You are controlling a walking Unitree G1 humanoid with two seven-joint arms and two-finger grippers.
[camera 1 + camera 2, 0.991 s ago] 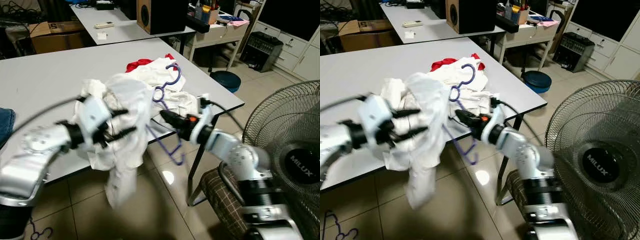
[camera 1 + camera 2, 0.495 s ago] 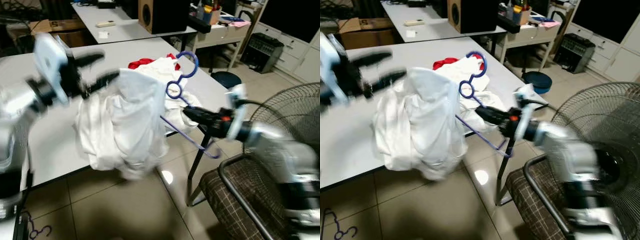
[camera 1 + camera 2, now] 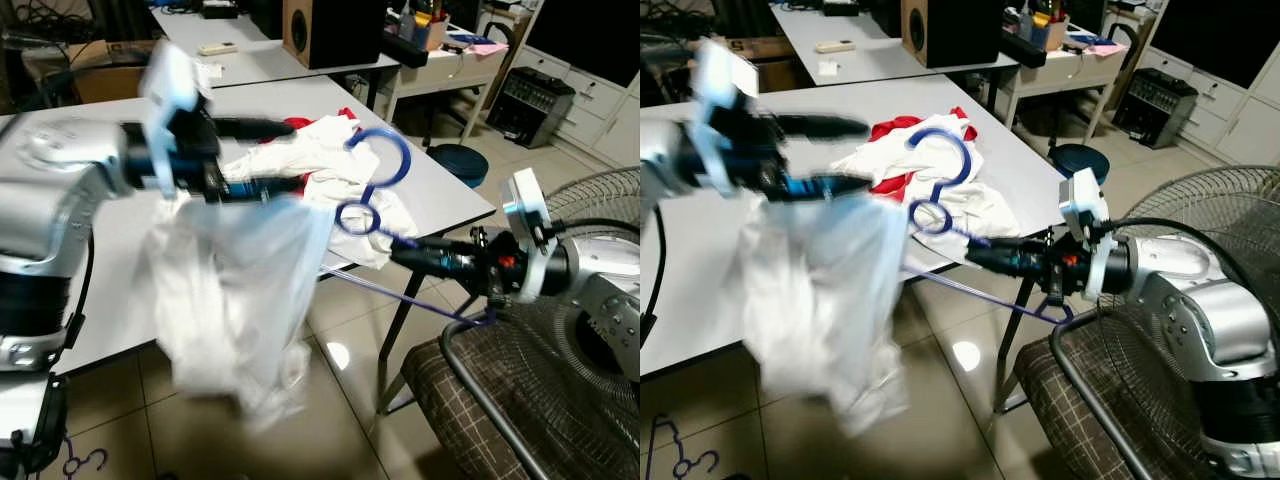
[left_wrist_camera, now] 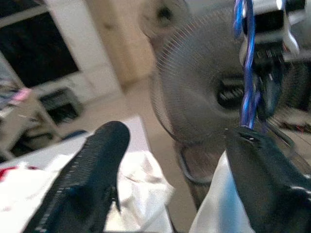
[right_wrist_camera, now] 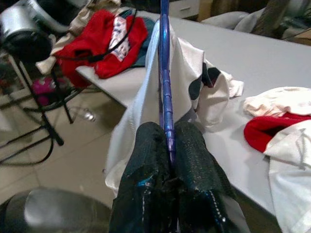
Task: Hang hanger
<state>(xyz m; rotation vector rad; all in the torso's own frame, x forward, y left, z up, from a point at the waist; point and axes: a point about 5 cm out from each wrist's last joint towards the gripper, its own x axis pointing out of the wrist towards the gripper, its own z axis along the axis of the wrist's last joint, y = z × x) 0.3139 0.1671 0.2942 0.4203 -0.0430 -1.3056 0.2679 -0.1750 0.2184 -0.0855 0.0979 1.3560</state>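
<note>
One blue hanger [image 3: 375, 190], double-looped hook

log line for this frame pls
left gripper: open, holding nothing | right gripper: shut on blue hanger | hanger partly inside garment

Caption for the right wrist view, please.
Right gripper, jaws shut on the blue hanger, which carries a white garment above the grey table.
</note>
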